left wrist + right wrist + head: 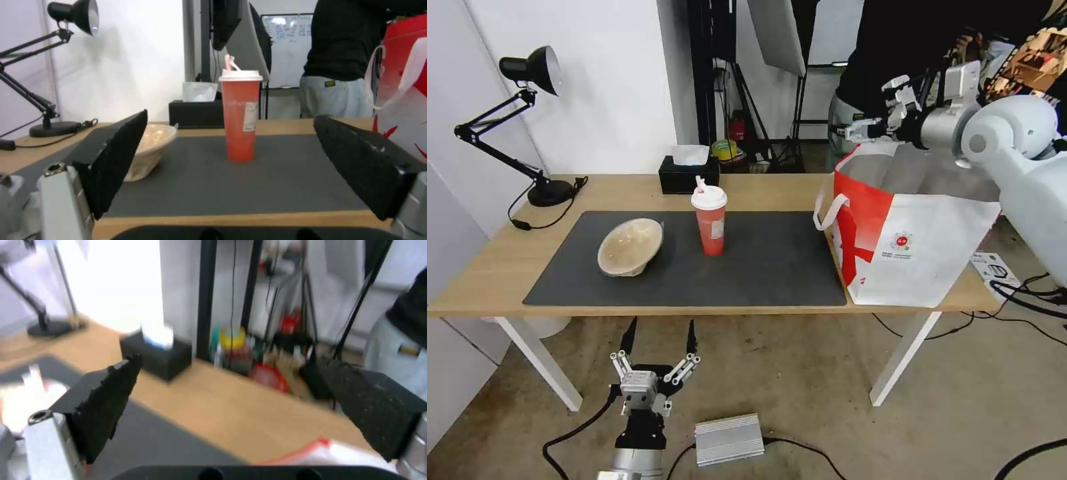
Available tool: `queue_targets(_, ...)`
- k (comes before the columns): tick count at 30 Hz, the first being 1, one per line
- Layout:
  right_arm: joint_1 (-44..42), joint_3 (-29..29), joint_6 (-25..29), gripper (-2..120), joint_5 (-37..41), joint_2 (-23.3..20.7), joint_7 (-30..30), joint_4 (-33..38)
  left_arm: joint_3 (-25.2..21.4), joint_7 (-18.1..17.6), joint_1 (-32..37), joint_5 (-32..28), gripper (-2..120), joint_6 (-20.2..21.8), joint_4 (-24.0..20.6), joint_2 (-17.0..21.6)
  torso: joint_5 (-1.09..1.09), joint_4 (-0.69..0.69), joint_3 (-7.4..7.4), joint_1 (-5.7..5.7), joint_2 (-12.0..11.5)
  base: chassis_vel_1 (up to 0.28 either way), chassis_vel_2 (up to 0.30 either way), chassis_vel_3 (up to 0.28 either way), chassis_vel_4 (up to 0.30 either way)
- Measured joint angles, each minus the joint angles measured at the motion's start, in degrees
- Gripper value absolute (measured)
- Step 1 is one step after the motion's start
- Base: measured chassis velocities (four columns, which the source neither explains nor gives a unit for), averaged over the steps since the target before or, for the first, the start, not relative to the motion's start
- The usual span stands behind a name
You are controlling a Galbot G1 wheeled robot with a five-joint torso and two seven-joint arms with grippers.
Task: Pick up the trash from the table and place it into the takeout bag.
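Observation:
On the dark grey mat [774, 267] of the light-wood table [487, 280], a beige shallow bowl [630, 247] lies tilted at the left. A red drink cup [710, 223] with white lid and straw stands upright in the middle. The red-and-white takeout bag [914, 233] stands open at the table's right end. My left gripper [660, 340] is held open just in front of the table's front edge, above the height of its top, facing the cup [240, 113] and the bowl [153, 146]. My right gripper [859, 130] is open and holds nothing, raised above the bag's far left rim [320, 448].
A black tissue box [688, 175] sits at the table's back edge and a black desk lamp [527, 120] at its back left. A silver box [728, 439] with cables lies on the floor. A person in black [907, 53] stands behind the bag.

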Motion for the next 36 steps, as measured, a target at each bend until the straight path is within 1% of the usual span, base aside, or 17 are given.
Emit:
queue_targets(4, -3.34, 1.19, 5.03, 100, 0.67, 0.02, 4.97, 5.19, -0.66, 0.00, -0.29, -0.74, 100, 0.47, -0.57, 0.47, 0.01, -0.01, 0.00, 0.00, 0.00, 0.000, 0.000, 0.000, 0.000)
queue_targets(6, -6.76, 1.60, 11.33, 100, 0.63, -0.11, 10.18, 10.91, -1.57, 0.00, -0.59, -1.65, 100, 0.90, -1.13, 0.87, 0.00, 0.00, 0.00, 0.00, 0.00, 0.000, 0.000, 0.000, 0.000)
queue_targets(7, -6.76, 1.60, 11.33, 100, 0.63, -0.11, 10.18, 10.91, -1.57, 0.00, -0.59, -1.65, 100, 0.90, -1.13, 0.87, 0.00, 0.00, 0.00, 0.00, 0.00, 0.000, 0.000, 0.000, 0.000)
queue_targets(9, -10.45, 2.18, 15.48, 100, 0.29, -0.23, 15.17, 16.57, -2.22, 0.00, -0.61, -2.10, 100, 1.04, -1.64, 1.01, -0.02, 0.02, 0.00, 0.00, 0.01, 0.000, 0.000, 0.000, 0.000)
queue_targets(11, -13.03, 2.49, 17.63, 100, -0.70, -0.30, 17.70, 19.36, -2.51, 0.00, -0.57, -2.24, 100, 1.06, -1.98, 1.01, -0.02, 0.02, 0.00, 0.00, 0.01, 0.000, 0.000, 0.000, 0.000)
queue_targets(13, -18.94, 3.62, 22.25, 100, -4.84, -0.47, 21.15, 24.22, -2.97, 0.00, -0.52, -2.38, 100, 1.07, -2.33, 0.92, 0.00, 0.01, 0.00, 0.00, 0.00, 0.000, 0.000, 0.000, 0.000)
queue_targets(14, -18.94, 3.62, 22.25, 100, -4.84, -0.47, 21.15, 24.22, -2.97, 0.00, -0.52, -2.38, 100, 1.07, -2.33, 0.92, 0.00, 0.01, 0.00, 0.00, 0.00, 0.000, 0.000, 0.000, 0.000)
queue_targets(18, -32.38, 6.73, 30.10, 100, -16.29, -0.72, 23.70, 32.30, -3.78, 0.01, -0.20, -2.50, 100, 1.08, -3.08, 0.40, -0.01, 0.00, -0.01, -0.01, 0.01, 0.000, 0.000, 0.000, 0.000)
queue_targets(19, -32.38, 6.73, 30.10, 100, -16.29, -0.72, 23.70, 32.30, -3.78, 0.01, -0.20, -2.50, 100, 1.08, -3.08, 0.40, -0.01, 0.00, -0.01, -0.01, 0.01, 0.000, 0.000, 0.000, 0.000)
queue_targets(23, -46.65, 9.87, 37.58, 100, -28.14, -0.67, 25.93, 36.85, -4.05, 0.02, -0.11, -2.58, 100, 1.07, -3.37, 0.23, 0.01, 0.00, 0.00, 0.00, 0.01, 0.000, 0.000, 0.000, 0.000)
queue_targets(24, -46.65, 9.87, 37.58, 100, -28.14, -0.67, 25.93, 36.85, -4.05, 0.02, -0.11, -2.58, 100, 1.07, -3.37, 0.23, 0.01, 0.00, 0.00, 0.00, 0.01, 0.000, 0.000, 0.000, 0.000)
queue_targets(27, -58.45, 13.99, 40.75, 100, -34.21, -0.44, 28.36, 40.31, -3.91, 0.03, 0.37, -2.29, 100, 0.87, -3.42, -0.28, 0.00, 0.00, -0.01, -0.01, 0.01, 0.000, 0.000, 0.000, 0.000)
queue_targets(28, -58.45, 13.99, 40.75, 100, -34.21, -0.44, 28.36, 40.31, -3.91, 0.03, 0.37, -2.29, 100, 0.87, -3.42, -0.28, 0.00, 0.00, -0.01, -0.01, 0.01, 0.000, 0.000, 0.000, 0.000)
queue_targets(30, -67.09, 16.36, 41.89, 100, -37.60, 0.57, 28.62, 41.92, -3.89, 0.07, 0.44, -2.20, 100, 0.82, -3.44, -0.31, 0.01, -0.01, -0.01, -0.01, 0.01, 0.000, 0.000, 0.000, 0.000)
queue_targets(32, -74.89, 17.78, 42.98, 100, -41.34, 2.59, 28.68, 43.14, -3.89, 0.13, 0.40, -2.19, 100, 0.80, -3.50, -0.31, 0.00, -0.01, -0.01, -0.01, 0.01, 0.000, 0.000, 0.000, 0.000)
queue_targets(33, -74.89, 17.78, 42.98, 100, -41.34, 2.59, 28.68, 43.14, -3.89, 0.13, 0.40, -2.19, 100, 0.80, -3.50, -0.31, 0.00, -0.01, -0.01, -0.01, 0.01, 0.000, 0.000, 0.000, 0.000)
queue_targets(36, -84.02, 18.40, 44.67, 100, -48.32, 7.56, 28.97, 43.42, -3.84, 0.17, 0.41, -2.13, 100, 0.80, -3.53, -0.42, -0.01, 0.01, -0.01, -0.01, 0.01, 0.000, 0.000, 0.000, 0.000)
